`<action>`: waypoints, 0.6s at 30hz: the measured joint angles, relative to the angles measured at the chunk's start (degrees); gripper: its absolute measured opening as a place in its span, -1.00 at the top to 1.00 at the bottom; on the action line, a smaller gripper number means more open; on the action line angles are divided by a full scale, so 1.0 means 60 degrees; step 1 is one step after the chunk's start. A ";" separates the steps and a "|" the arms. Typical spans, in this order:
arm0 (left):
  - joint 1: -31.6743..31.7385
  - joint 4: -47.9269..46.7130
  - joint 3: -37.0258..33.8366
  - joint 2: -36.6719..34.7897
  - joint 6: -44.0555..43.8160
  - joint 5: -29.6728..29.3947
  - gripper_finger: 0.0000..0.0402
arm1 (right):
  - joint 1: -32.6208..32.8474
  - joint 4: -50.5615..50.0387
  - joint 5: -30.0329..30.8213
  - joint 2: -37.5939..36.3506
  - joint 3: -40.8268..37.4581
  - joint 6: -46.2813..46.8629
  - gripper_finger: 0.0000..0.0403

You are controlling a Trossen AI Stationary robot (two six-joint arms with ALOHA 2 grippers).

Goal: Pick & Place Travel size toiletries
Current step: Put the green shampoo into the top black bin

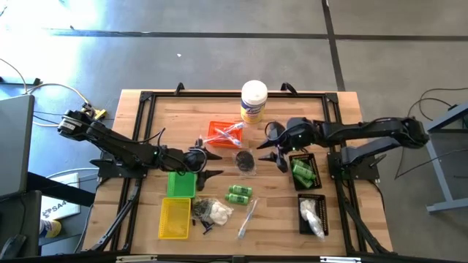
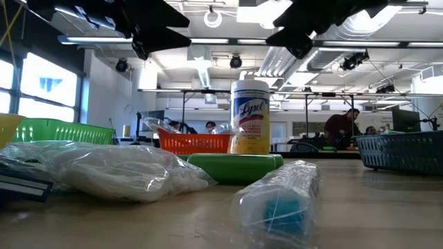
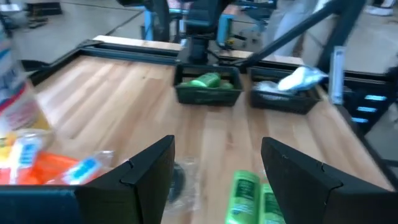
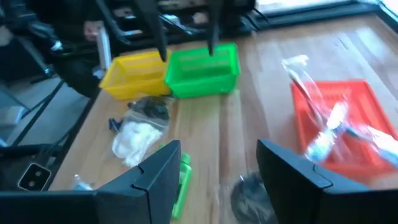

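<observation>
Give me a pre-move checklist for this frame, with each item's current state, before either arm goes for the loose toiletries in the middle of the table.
1. Left gripper empty, fingers apart: ok.
2. Right gripper empty, fingers apart: ok.
3. Green bottles lying loose on the table, nothing on top: ok.
4. Orange tray free to take more: not ok, wrapped sticks lie across it and stick out over its rim.
5. Black tray with green bottles inside has spare room: cannot tell.
6. Clear path between the two grippers: not ok, both hang close together over the small dark item.
</observation>
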 joint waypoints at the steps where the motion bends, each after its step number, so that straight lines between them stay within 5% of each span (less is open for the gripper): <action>1: -0.0004 0.0031 0.0000 0.0000 -0.0034 0.0024 -0.17 | 0.0091 0.0128 0.0001 0.0030 0.0000 -0.0064 -0.01; 18: -0.1003 0.0589 0.0199 0.1641 -0.1324 -0.0482 -0.17 | 0.0859 -0.0157 0.0594 0.0172 -0.0011 -0.0243 -0.01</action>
